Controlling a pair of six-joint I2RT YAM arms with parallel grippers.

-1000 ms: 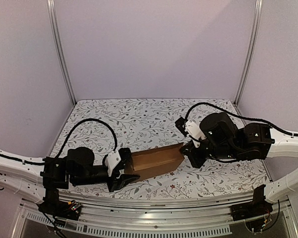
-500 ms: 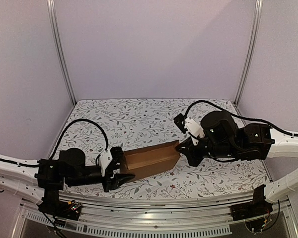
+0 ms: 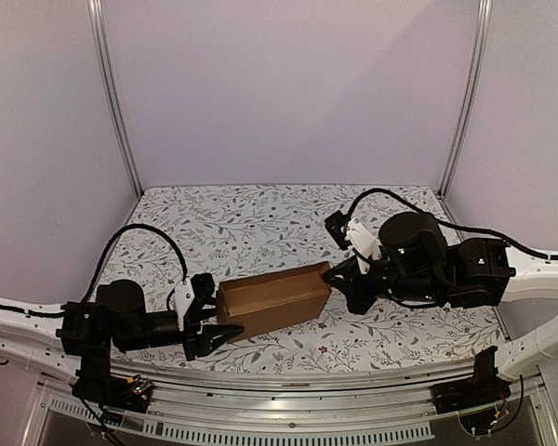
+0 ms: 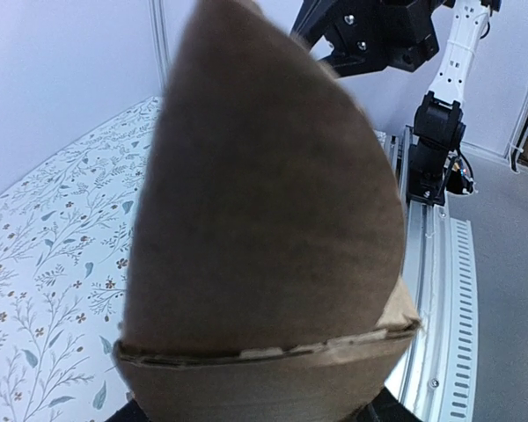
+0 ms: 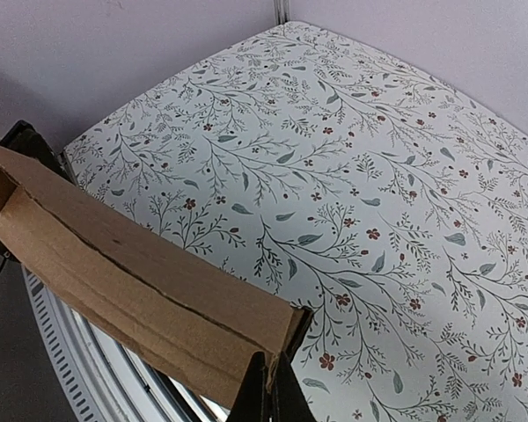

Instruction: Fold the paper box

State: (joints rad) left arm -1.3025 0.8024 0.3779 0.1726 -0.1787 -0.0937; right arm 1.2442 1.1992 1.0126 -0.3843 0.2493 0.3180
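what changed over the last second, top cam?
The paper box moved left above the table. The left gripper at its left end drew back leftward, and the right gripper followed at its right end. Unchanged: both grippers stay at the box's ends, and no new fold is visible.

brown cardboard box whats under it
The floral-patterned table shows all around the plain brown cardboard box; directly beneath it nothing can be seen, the box covers that. It is lifted off the table, held between both grippers.
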